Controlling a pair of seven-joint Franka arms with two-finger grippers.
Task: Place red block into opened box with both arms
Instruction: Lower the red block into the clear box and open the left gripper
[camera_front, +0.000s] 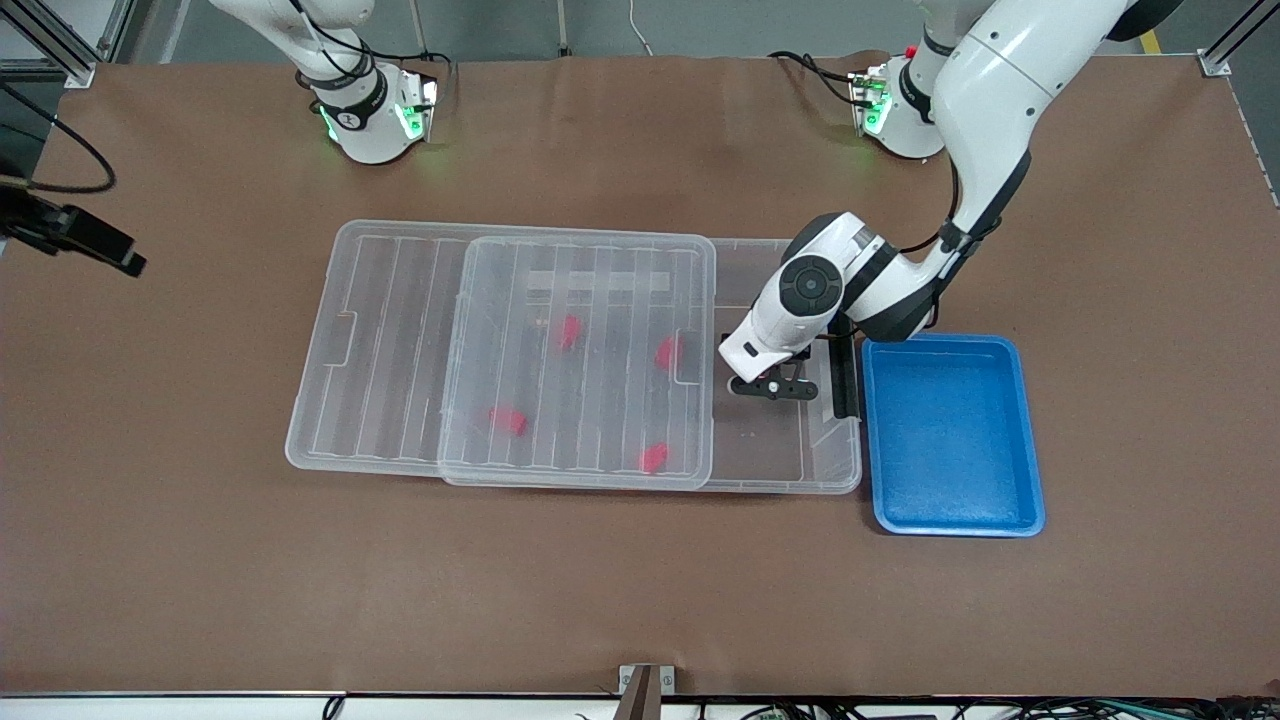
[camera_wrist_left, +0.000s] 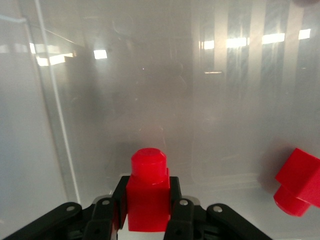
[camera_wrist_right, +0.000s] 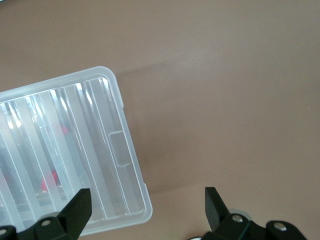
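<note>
A brown counter (camera_front: 640, 580) carries one clear box (camera_front: 790, 470), with its ribbed clear lid (camera_front: 580, 370) lying across the middle of it. One blue tray (camera_front: 955, 435) sits just beside the box, at the left arm's end. Four red blocks (camera_front: 508, 420) show through the lid, lying inside the box. A fifth red block (camera_wrist_left: 148, 192) is clamped between the closed fingers of the left pincer (camera_front: 772, 388), which hangs over the uncovered part of the box, next to the lid's edge. Two white arms stand at the counter. The right arm is moving; its right pincer (camera_wrist_right: 145, 205) is spread wide and empty, above the counter beside a corner of the lid.
</note>
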